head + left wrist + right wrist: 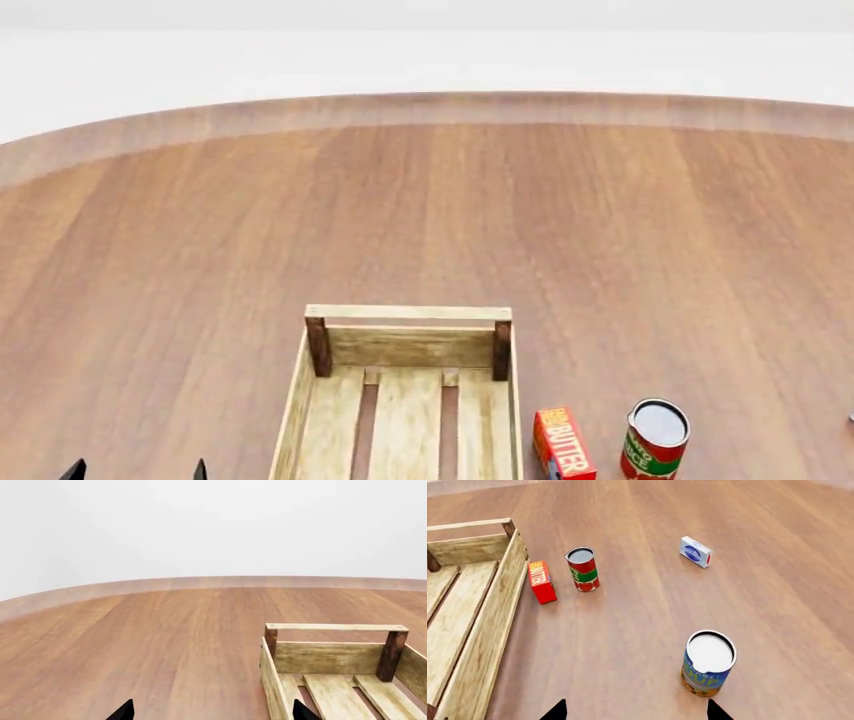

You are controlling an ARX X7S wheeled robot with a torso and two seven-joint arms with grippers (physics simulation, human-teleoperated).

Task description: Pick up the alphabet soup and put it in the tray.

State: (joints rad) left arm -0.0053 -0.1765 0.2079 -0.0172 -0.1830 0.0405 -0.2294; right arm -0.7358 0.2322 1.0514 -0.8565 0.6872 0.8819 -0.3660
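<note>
Left wrist view: left end effector (pixel 209 711) shows two dark fingertips spread wide, empty, above the desk (pixel 167 640); the tray (pixel 333 675) lies just beside one tip.
Head view: tray (pixel 400 400) near the lower edge; a red butter box (pixel 563 444) lies flat and a red-and-green can (pixel 655 440) stands upright to its right.
Right wrist view: right end effector (pixel 635 711) open, holding nothing; alphabet soup (pixel 708 663) upright on the desk ahead of the tips, well apart from the tray (pixel 474 615); a white-and-blue box (pixel 696 551) lies farther off.
</note>
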